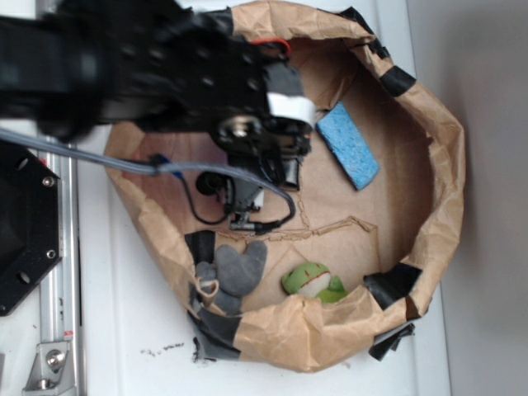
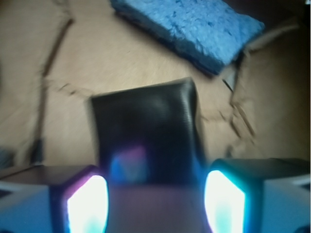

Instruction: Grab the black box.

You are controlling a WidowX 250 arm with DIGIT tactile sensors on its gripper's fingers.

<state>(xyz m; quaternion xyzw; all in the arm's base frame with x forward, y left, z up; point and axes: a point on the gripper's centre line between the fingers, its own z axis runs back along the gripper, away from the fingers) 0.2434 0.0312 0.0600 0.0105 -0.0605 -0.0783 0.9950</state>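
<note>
Black and glossy, the box [image 2: 146, 133] is sitting on brown paper straight ahead of the gripper [image 2: 155, 194] in the wrist view, its near edge reaching down between the two fingers. The jaws are standing spread, one finger [image 2: 82, 201] at seven o'clock and the other at five o'clock, each glowing pale on its inner face, with the box spanning the view between them; neither pad is touching it. A bluish sheen is lying on the box's near face. The picture is blurring slightly, so the box's surface detail is hard to read.

Beyond the box, at about one o'clock in the wrist view, a blue sponge [image 2: 194, 24] is lying flat on the paper, apart from the box. Creases and torn lines are running through the paper floor [image 2: 73, 58] around both.

In the exterior view the arm [image 1: 148, 66] is reaching in from ten o'clock and hanging over the middle of a crumpled paper nest [image 1: 437, 165], hiding the box beneath it. The sponge [image 1: 347, 144] is lying at two o'clock from the gripper. At six o'clock a grey stuffed toy [image 1: 235, 272] is resting against the nest's wall, and a green object [image 1: 309, 282] is sitting just right of it. A grey cable [image 1: 107, 161] is trailing off toward nine o'clock.
</note>
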